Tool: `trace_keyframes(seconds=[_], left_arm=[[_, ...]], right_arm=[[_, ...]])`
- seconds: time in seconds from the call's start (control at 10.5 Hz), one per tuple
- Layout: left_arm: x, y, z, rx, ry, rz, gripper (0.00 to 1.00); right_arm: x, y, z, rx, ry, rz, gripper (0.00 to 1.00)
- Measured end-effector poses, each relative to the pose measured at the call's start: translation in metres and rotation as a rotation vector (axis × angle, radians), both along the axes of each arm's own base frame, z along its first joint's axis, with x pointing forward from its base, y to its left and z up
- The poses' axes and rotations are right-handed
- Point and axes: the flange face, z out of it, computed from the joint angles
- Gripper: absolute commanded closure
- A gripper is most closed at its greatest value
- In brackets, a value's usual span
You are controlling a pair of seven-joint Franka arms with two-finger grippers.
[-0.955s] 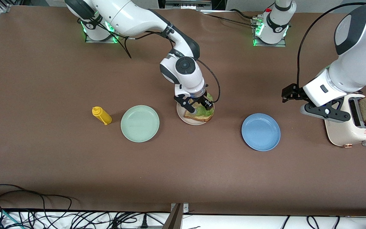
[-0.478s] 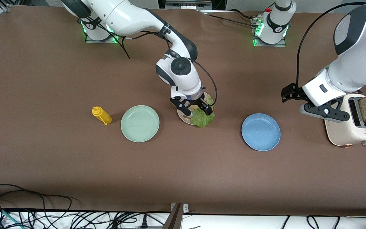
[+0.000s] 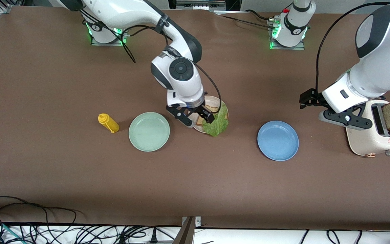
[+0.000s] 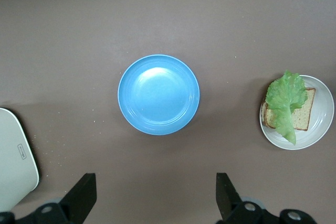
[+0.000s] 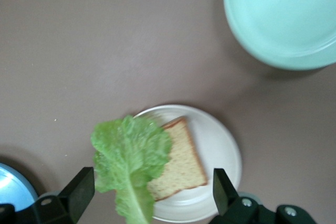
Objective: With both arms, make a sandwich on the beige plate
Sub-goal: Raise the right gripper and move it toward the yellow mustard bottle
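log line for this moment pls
right gripper: open, over beige plate | crinkly green lettuce leaf on brown bread slice | left gripper: open, waiting by toaster

We look down on the whole table (image 3: 46,162) from high, facing both bases. Each wrist view looks straight down from closer — both share the beige plate (image 4: 321,129) and blue plate (image 4: 158,94) with it.

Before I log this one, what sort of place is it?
Probably a robotics lab bench staged as a kitchen: a brown-covered table with loose cables along its near edge, a toaster holding bread, and a lettuce-topped slice on the beige plate.
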Motion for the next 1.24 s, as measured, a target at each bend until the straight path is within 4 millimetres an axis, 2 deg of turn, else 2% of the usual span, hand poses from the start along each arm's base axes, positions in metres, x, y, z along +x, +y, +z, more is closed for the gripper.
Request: trace_keyframes(seconds=[0.19, 0.57, 0.86, 1.05, 1.24], left_arm=[[0.0, 0.0, 0.0, 0.0, 0.0, 0.0, 0.0], [0.0, -0.001, 0.0, 0.0, 0.0, -0.001, 0.0], [0.0, -0.001, 0.0, 0.0, 0.0, -0.002, 0.0], [0.0, -0.001, 0.0, 0.0, 0.0, -0.002, 0.0], [0.0, -0.002, 0.0, 0.0, 0.0, -0.003, 0.0]], right_arm=[[0.017, -0.042, 0.037, -0.009, 0.036, 0.064, 0.0], [0.033, -0.105, 0.079, -0.045, 0.089, 0.203, 0.0], [0.046, -0.152, 0.096, -0.051, 0.104, 0.276, 0.0], [0.054, -0.194, 0.102, -0.053, 0.1, 0.343, 0.0], [0.052, -0.23, 0.108, -0.059, 0.102, 0.418, 0.0]])
